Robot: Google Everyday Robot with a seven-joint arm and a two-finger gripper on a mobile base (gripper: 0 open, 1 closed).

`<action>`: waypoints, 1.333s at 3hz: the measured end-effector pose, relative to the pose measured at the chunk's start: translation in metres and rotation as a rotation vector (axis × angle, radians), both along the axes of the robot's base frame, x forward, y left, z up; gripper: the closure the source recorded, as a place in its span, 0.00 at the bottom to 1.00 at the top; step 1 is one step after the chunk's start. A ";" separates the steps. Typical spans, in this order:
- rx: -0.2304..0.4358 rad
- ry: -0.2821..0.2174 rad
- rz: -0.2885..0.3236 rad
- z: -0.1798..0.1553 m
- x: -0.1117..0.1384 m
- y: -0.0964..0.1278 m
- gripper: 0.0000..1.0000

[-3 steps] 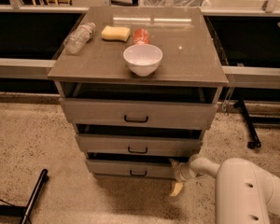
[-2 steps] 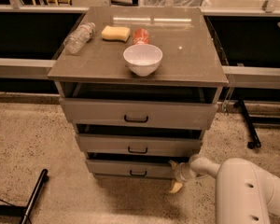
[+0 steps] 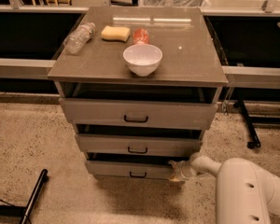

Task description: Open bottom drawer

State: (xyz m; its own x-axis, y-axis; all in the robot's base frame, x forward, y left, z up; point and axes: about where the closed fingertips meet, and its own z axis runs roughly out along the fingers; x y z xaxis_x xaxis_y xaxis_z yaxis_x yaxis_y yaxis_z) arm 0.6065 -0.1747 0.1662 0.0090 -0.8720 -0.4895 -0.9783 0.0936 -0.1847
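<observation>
The grey-brown cabinet (image 3: 191, 69) has three drawers, all pulled out a little. The bottom drawer (image 3: 130, 169) is the narrowest, at the lowest tier, with a small black bar handle (image 3: 138, 174). Its front stands slightly forward of the cabinet, with a dark gap above it. My gripper (image 3: 177, 171) is at the right end of the bottom drawer's front, low near the floor, touching or very close to its right edge. My white arm (image 3: 247, 190) reaches in from the lower right.
On the cabinet top stand a white bowl (image 3: 142, 59), a clear plastic bottle (image 3: 79, 37), a yellow sponge (image 3: 115, 33) and a red can (image 3: 141, 35). A black chair base (image 3: 249, 129) is at the right. A black bar (image 3: 35, 195) lies on the floor at lower left.
The gripper has shifted slightly along the right end of the bottom drawer. The drawers look the same.
</observation>
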 end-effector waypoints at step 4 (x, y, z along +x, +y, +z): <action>0.000 0.000 0.000 0.000 0.000 0.000 0.00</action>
